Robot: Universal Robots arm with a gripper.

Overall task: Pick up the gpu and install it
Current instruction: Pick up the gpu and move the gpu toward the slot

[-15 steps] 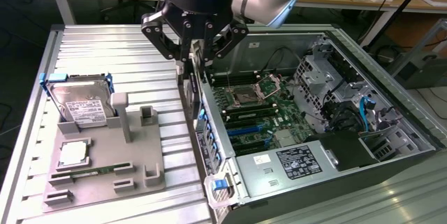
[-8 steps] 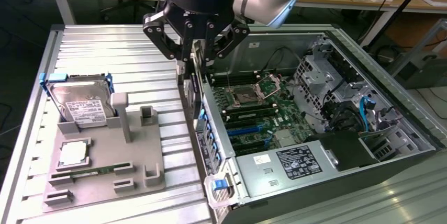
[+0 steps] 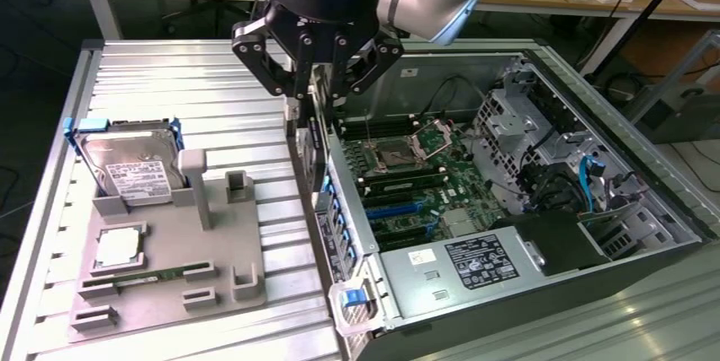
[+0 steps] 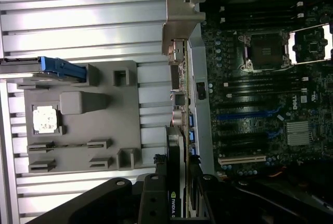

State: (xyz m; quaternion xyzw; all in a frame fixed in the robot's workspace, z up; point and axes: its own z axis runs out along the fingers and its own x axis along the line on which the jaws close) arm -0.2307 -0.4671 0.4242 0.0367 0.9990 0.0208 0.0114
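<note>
Dark gpu (image 3: 299, 146) (edge-on) hangs clamped in the partly closed gripper (image 3: 317, 89), above the case (image 3: 663, 201) edge.

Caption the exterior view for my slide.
Jaws hold the gpu edge-on at the open computer case's edge, beside the parts tray.

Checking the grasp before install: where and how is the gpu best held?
By its top edge, from above, pinching the two flat faces: the gpu hangs on edge, thin, with its bracket at one end. The gripper grips it so.

gpu (image 3: 302, 116) in gripper (image 3: 319, 74) over case (image 3: 337, 239) edge; tray (image 3: 225, 243) w/ hdd (image 3: 130, 167) beside it.
</note>
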